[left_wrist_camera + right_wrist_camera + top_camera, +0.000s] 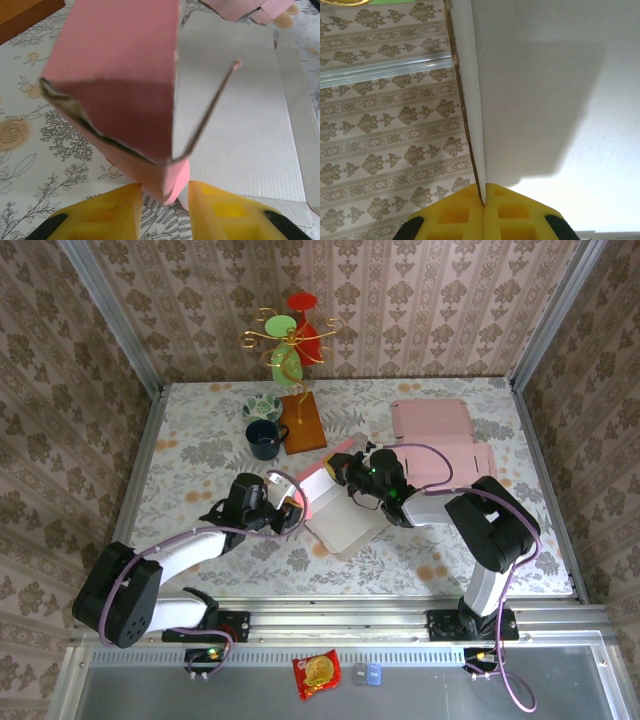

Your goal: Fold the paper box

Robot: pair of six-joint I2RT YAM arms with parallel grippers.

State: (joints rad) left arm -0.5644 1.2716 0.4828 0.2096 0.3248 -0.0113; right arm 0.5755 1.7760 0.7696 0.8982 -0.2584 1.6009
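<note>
While the paper box (345, 525) lies half folded on the table (200, 455), both arms have their fingers at it. From above, the box sits to the right of the dark mug (264, 440) and somewhat nearer to the arm bases. Its white inner side faces up and one pink wall stands raised.

The left gripper (296, 512) is on the near side of the mug, a little to its right, at the left edge of the box. In the left wrist view the raised pink wall (115, 60) stands tilted directly in front of the gripper (164, 194). The lower corner of this wall reaches just into the top of the gap between the two yellow fingers (107, 212), which are part open and not closed on it. The white floor of the box spreads flat to the right of the wall.

The right gripper (340, 472) is to the right of the mug, at the far edge of the box. In the right wrist view its yellow fingers (455, 215) are pressed together on the thin edge of a white panel (545, 100). This panel rises straight up from the fingertips, and its brown cut edge runs exactly along the line where the fingers meet.

More flat pink sheets (435, 430) lie well apart, further right of the mug.
</note>
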